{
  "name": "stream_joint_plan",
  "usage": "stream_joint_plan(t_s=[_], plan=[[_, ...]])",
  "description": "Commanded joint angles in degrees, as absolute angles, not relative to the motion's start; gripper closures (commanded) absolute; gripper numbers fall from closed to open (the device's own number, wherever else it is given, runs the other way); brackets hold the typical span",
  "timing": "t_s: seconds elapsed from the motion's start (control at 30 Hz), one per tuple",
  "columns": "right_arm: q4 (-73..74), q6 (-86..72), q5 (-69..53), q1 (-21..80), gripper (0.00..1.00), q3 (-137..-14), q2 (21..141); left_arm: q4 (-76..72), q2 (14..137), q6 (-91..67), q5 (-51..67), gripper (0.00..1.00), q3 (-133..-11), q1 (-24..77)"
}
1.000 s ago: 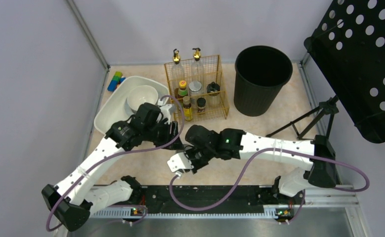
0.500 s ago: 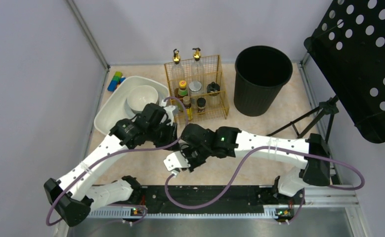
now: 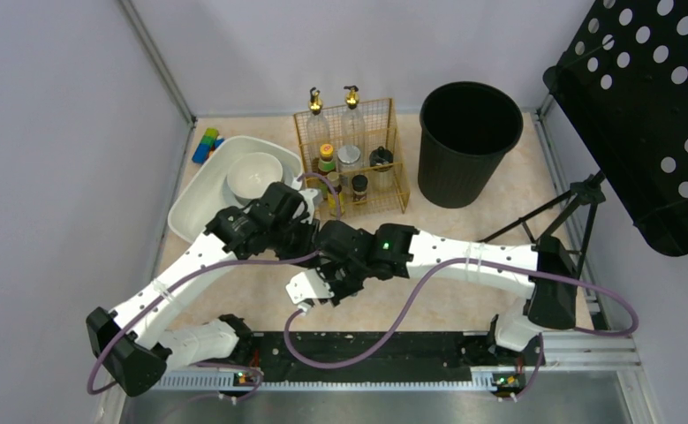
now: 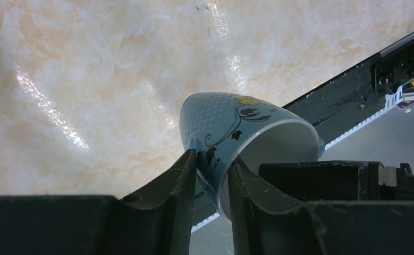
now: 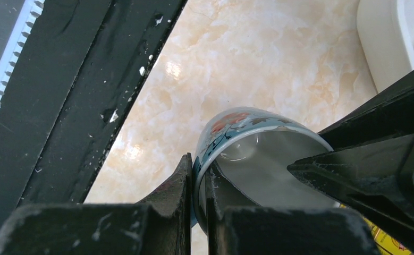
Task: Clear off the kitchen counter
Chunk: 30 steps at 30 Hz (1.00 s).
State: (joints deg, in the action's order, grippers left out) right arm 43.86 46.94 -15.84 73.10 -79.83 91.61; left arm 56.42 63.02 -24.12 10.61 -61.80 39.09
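Kitchen counter (image 4: 61, 64) clearing, seemingly mid-carry: left gripper (image 4: 212, 162) closes on a blue teacup (image 4: 231, 119), right gripper (image 5: 198, 162) pinches the same red-flowered cup (image 5: 236, 125) (both by the wall); next, likely lower it gently into the white tub (image 3: 200, 190).

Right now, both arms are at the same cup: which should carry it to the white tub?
Left. Its jaws are closing on the blue cup right beside the white tub; the right arm's grip on the same cup is farther from it, nearer the bases.
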Motion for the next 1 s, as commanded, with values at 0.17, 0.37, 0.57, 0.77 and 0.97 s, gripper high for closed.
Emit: stream_joint_plan(t_s=[0.17, 0.37, 0.57, 0.77, 0.97], plan=[[37.08, 50.09, -15.54, 73.88, 1.00, -86.18, 91.40, 56.31, 65.27, -23.81, 10.98, 0.66, -63.45, 40.03], [36.60, 50.19, -15.34, 73.91, 1.00, -86.85, 91.89, 56.60, 66.08, -23.07, 11.08, 0.77, -63.53, 40.46], [35.72, 50.11, -15.12, 73.86, 1.00, -87.84, 92.52, 56.90, 66.76, -22.73, 10.69, 1.00, -64.10, 40.87], [32.92, 49.77, -14.81, 73.95, 1.00, -87.48, 92.49, 56.87, 66.96, -22.21, 10.45, 1.00, -64.42, 41.11], [30.70, 49.72, -13.75, 73.92, 0.84, -86.96, 92.13, 56.59, 66.27, -21.83, 8.42, 1.00, -64.34, 41.48]])
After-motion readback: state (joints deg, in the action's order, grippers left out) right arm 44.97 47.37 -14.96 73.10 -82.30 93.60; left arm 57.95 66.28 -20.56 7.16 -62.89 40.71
